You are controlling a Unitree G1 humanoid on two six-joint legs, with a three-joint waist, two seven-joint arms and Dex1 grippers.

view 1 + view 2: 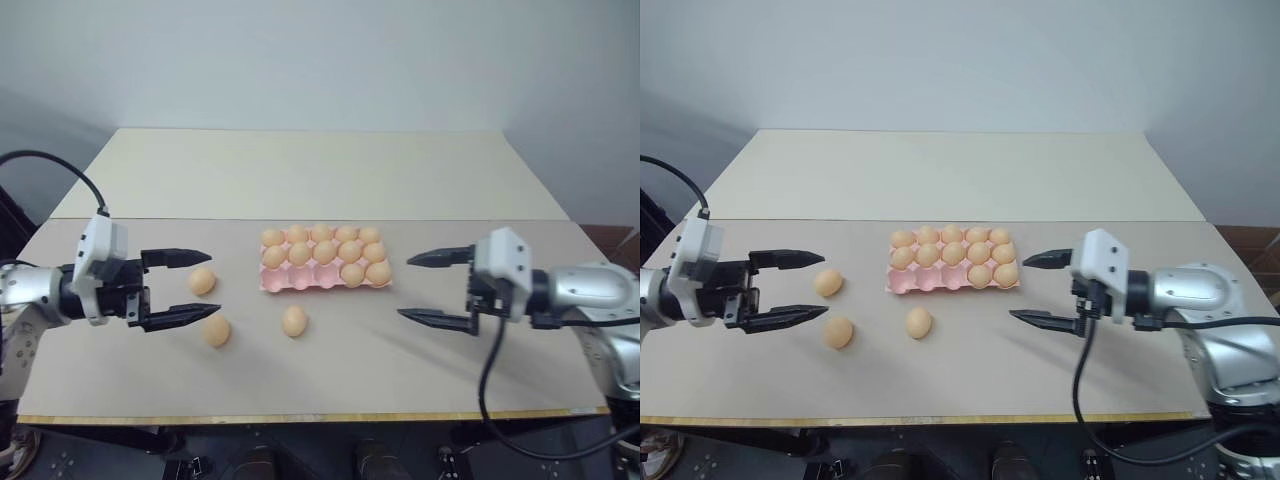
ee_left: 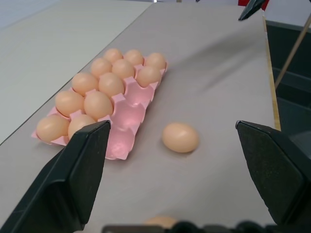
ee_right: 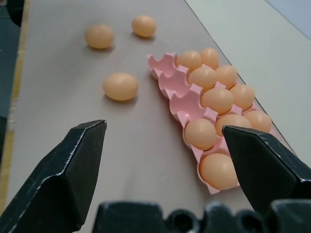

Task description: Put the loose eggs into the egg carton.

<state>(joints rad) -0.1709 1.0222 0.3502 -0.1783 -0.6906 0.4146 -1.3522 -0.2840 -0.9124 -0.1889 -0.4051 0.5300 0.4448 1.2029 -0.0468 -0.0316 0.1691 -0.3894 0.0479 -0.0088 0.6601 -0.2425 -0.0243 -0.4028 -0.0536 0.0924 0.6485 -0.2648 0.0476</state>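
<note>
I see egg carton (image 1: 325, 275) mid-frame, near row part empty | three loose eggs (image 1: 294, 320) lower left of it on table (image 1: 400, 370) | left gripper (image 1: 190, 287) jaws released, empty | right gripper (image 1: 425, 287) jaws released, empty

Two tables are sitting end to end: a grey-beige one (image 1: 420, 370) in front w/ a light wood strip running along its near edge, and a cream one (image 1: 310, 170) behind, touching it. A plain pale wall (image 1: 320, 60) is filling the bkgd. Soft, even light is falling across both tops.
</note>
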